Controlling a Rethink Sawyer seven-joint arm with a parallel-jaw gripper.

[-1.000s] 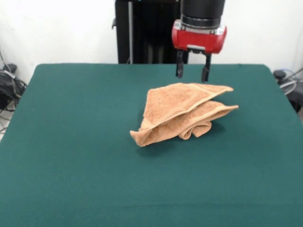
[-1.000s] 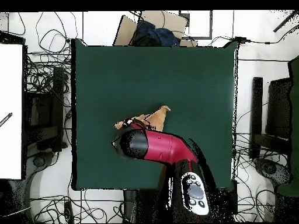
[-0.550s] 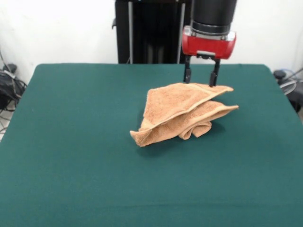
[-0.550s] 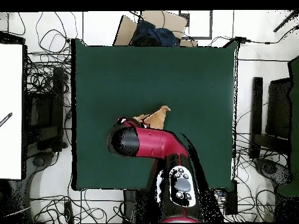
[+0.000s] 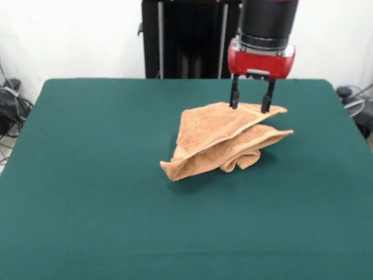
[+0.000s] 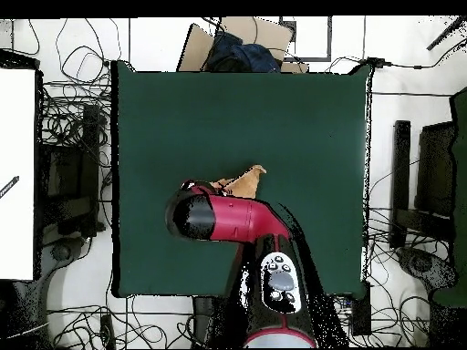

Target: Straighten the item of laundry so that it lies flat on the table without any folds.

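Front view shows the red and black gripper [image 5: 252, 107] with fingers apart over the 1 o'clock corner of the crumpled orange-tan terry towel [image 5: 224, 139], near the middle of the dark green table [image 5: 87, 175]; pinching both layers there could keep the fold.
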